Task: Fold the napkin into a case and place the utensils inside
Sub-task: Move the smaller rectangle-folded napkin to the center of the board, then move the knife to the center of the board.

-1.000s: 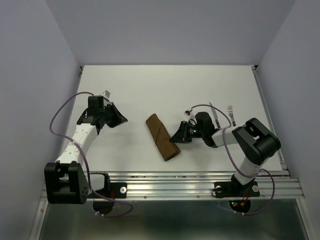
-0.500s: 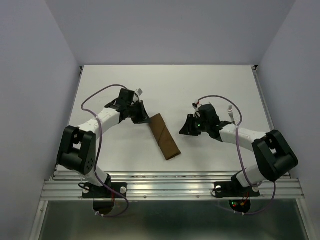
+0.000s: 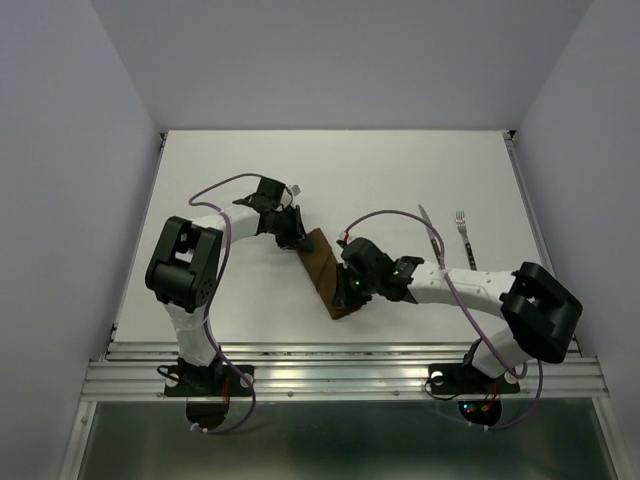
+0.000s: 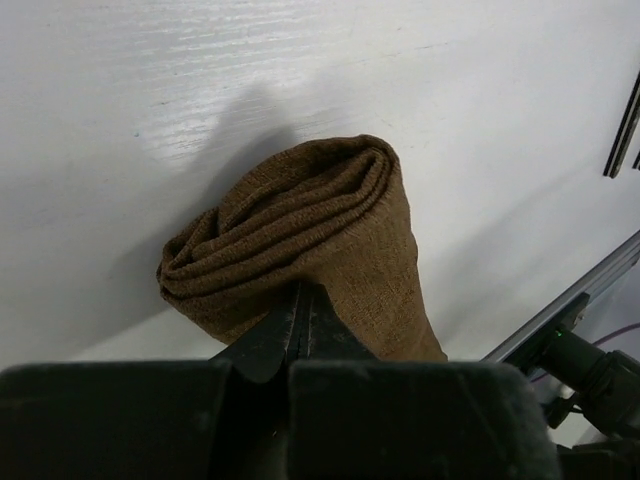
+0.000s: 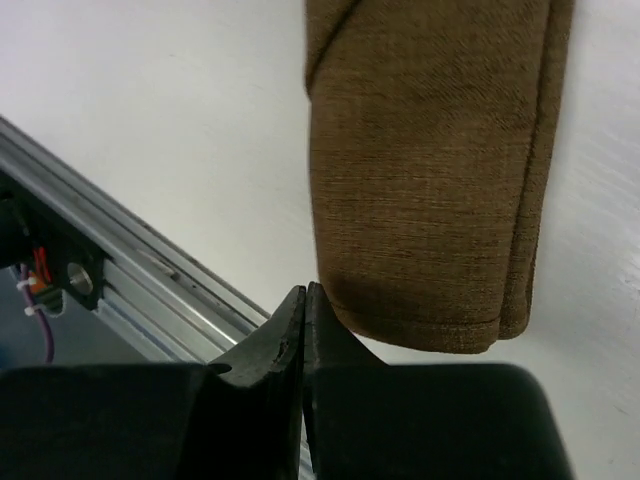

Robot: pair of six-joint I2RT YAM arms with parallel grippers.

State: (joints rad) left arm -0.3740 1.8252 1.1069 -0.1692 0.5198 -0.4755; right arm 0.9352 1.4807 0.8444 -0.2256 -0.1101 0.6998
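Note:
The napkin lies folded as a narrow brown case point(image 3: 322, 268) on the white table, running diagonally from far left to near right. My left gripper point(image 3: 297, 239) is shut, and its tips point(image 4: 303, 292) rest on top of the case's rolled far end point(image 4: 320, 215). My right gripper point(image 3: 349, 291) is also shut, with its tips point(image 5: 304, 292) just off the near corner of the case point(image 5: 430, 170) and no cloth between them. The utensils lie to the right on the table: a knife point(image 3: 432, 238) and a fork point(image 3: 463, 229), both outside the case.
The metal rail point(image 3: 340, 357) runs along the table's near edge, close below the case's near end, and it also shows in the right wrist view point(image 5: 130, 265). Both arms reach inward over the table's middle, and grey walls enclose the table.
My left gripper has moved right onto the case's far end. My right gripper swung left to the case's near end and closed. The case has hardly shifted.

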